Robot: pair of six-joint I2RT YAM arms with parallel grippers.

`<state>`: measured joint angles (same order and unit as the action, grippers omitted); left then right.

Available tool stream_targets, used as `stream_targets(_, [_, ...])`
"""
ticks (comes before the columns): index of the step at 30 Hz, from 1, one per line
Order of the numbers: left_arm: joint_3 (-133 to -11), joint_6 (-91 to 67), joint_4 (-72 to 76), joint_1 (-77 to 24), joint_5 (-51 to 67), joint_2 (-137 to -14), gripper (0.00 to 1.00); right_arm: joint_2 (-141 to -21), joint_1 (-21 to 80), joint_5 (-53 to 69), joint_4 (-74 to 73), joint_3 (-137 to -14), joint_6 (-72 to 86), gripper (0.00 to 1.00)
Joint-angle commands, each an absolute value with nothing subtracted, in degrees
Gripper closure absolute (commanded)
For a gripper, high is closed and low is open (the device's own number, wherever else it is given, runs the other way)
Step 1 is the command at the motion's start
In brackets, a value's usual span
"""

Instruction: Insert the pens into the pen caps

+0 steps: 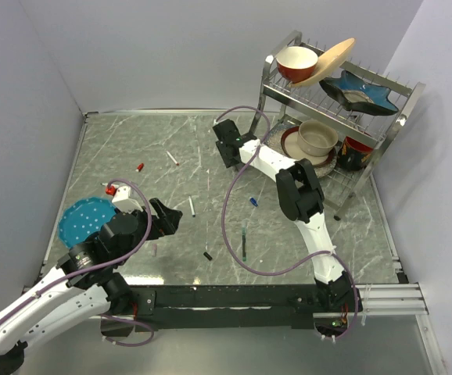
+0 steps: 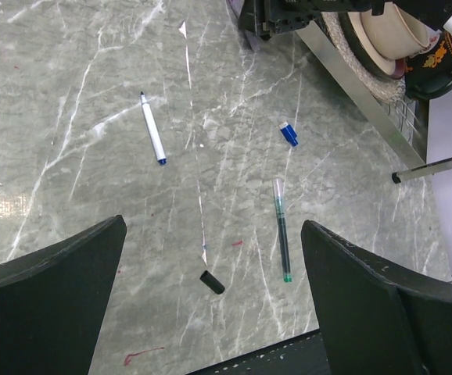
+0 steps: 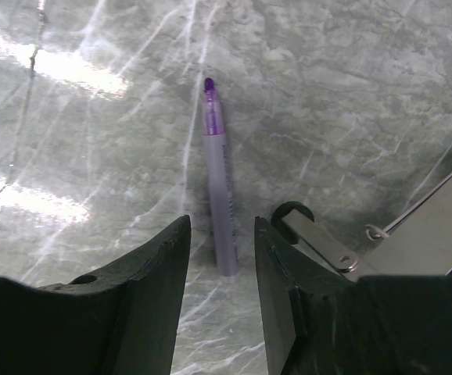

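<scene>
Lying flat on the grey marbled tabletop (image 3: 351, 70), the thin mauve-barrelled marker pen with a purple tip (image 3: 214, 156) rests at the far middle of the table. It is just beside the black rubber foot (image 3: 292, 212) of the chrome wire dish rack (image 1: 343, 117). Its long axis runs almost straight away from the right wrist camera, purple tip at the far end and blunt end nearest.

The right gripper (image 3: 222, 223) hangs over that blunt end with its black fingers (image 3: 152, 273) on either side of the barrel. They are partly parted, and bare table shows between each finger and the pen, so nothing is clamped. Whether the fingertips are down at table level I cannot tell. The barrel lies along the gap, not across it, so a straight closing should catch it squarely across its width, near the rear end.

The left gripper (image 2: 213, 226) is well apart, at the near left, its jaws spread wide and empty. Below it lie a white pen with a blue tip (image 2: 153, 129), a short blue plastic cap (image 2: 288, 133), a dark teal-green pen (image 2: 282, 230) and a stubby black cap (image 2: 212, 282), all separate.

The right arm is plainly the nearer to the purple pen. The rack foot, close beside one finger, is what could snag it.
</scene>
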<state>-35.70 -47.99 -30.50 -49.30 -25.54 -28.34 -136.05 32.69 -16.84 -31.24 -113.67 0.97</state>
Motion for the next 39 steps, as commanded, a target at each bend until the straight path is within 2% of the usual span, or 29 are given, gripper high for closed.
stream_targets(1, [-37.2, -49.2, -29.4, -49.3, -25.7, -28.2, 0.01, -137.4, 31.6, -15.7, -31.9, -115.8, 0.5, 0.54])
stream_targets(6, [-37.9, -49.4, -29.5, -49.3, -25.9, -28.0, 0.01, -135.4, 30.9, -11.6, -30.4, -112.2, 0.4, 0.56])
stream_targets(13, [-37.9, -49.2, -28.4, -49.3, -25.6, -28.6, 0.01, -137.5, 30.8, -9.2, -34.4, -115.7, 0.4, 0.57])
stream_targets(25, [-39.0, -49.1, -28.2, -49.3, -25.4, -28.8, 0.01, -139.0, 30.9, -8.3, -38.4, -117.2, 0.5, 0.64])
stream_targets(29, [-38.9, -49.7, -27.9, -49.3, -25.0, -28.2, 0.01, -139.3, 30.8, -7.0, -39.8, -117.6, 0.8, 0.73])
stream_targets(33, [-38.8, -50.7, -28.6, -49.3, -24.8, -27.7, 0.02, -139.0, 31.4, -6.5, -41.0, -117.2, 1.0, 0.9])
stream_targets(36, [-37.9, -52.2, -29.0, -49.3, -25.7, -27.9, 0.04, -137.7, 32.4, -7.1, -40.3, -115.0, 1.6, 0.95])
stream_targets(39, [-36.8, -54.1, -29.4, -49.3, -25.8, -28.8, 0.04, -134.5, 33.6, -6.6, -38.0, -110.0, 3.7, 0.96])
